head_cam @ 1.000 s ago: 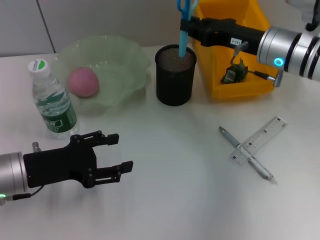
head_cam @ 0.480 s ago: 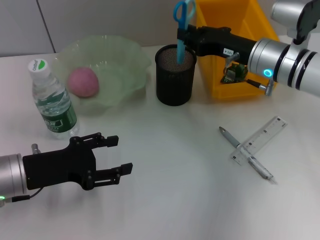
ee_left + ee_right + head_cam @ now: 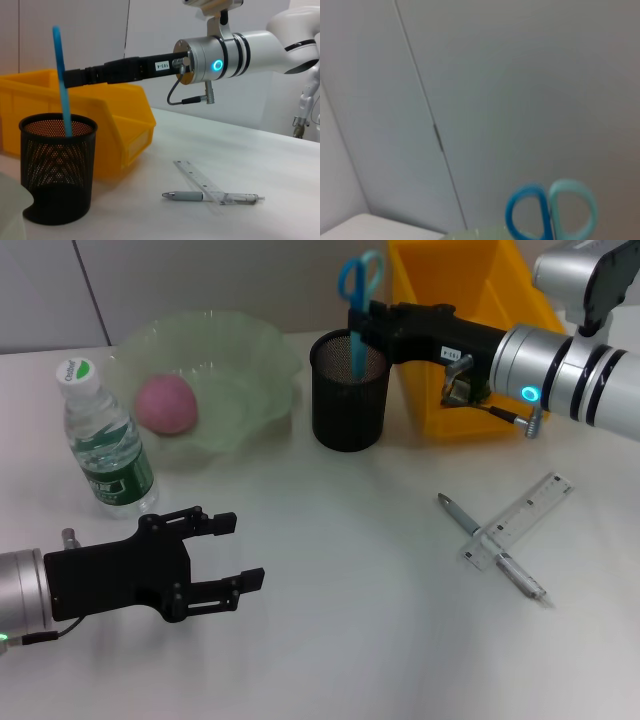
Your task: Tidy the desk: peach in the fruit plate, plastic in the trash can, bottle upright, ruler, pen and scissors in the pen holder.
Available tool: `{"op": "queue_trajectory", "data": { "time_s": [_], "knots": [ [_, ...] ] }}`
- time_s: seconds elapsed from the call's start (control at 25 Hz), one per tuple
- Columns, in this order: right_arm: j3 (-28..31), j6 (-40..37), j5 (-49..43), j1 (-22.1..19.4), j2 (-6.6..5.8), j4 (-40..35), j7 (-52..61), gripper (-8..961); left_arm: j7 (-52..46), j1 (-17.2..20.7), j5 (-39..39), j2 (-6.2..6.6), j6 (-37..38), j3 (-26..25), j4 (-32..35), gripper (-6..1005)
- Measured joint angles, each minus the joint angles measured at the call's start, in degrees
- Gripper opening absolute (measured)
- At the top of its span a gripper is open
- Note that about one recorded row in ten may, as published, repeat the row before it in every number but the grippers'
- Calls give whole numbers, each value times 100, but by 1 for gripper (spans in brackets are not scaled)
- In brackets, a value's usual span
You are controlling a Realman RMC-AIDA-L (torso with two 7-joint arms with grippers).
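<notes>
Your white surface point(image 3: 380, 640) carries everything. At the far right sits the yellow bin point(image 3: 455, 300), which serves as the trash can, with a crumpled green plastic point(image 3: 462, 390) partly hidden behind the right arm. At the far left the pale green fruit plate point(image 3: 240, 350) holds the peach point(image 3: 165, 404). Just left of the bin stands the black mesh pen holder point(image 3: 349, 400). Your right end effector point(image 3: 358, 320) reaches over it and is clamped on the blue scissors point(image 3: 357, 300), which stand upright with the blades down inside the holder and the handle loops above the fingers. The water bottle point(image 3: 103, 440) stands upright near the plate. Your left end effector point(image 3: 235, 552) hovers low at the near left, fingers spread wide, gripping nothing. At the right, well apart from both end effectors, the clear ruler point(image 3: 520, 518) lies crossed over the pen point(image 3: 490, 545).
</notes>
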Motion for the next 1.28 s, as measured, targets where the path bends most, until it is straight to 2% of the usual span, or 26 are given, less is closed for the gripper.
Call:
{"op": "queue_trajectory", "data": {
  "time_s": [0.28, 0.96, 1.12, 1.28],
  "knots": [
    [-84, 8, 8, -18, 0, 5, 11, 292, 1, 7, 0, 9, 12, 0, 18, 786],
    [-35, -155, 535, -159, 2, -122, 62, 765, -2, -5, -4, 1, 10, -1, 25, 787],
    [-32, -522, 579, -231, -21, -312, 324, 765, -2, -4, -8, 1, 10, -1, 17, 787],
    [-270, -1610, 525, -451, -73, -958, 1045, 764, 5, 3, -30, -15, -27, -4, -14, 787]
  ]
}}
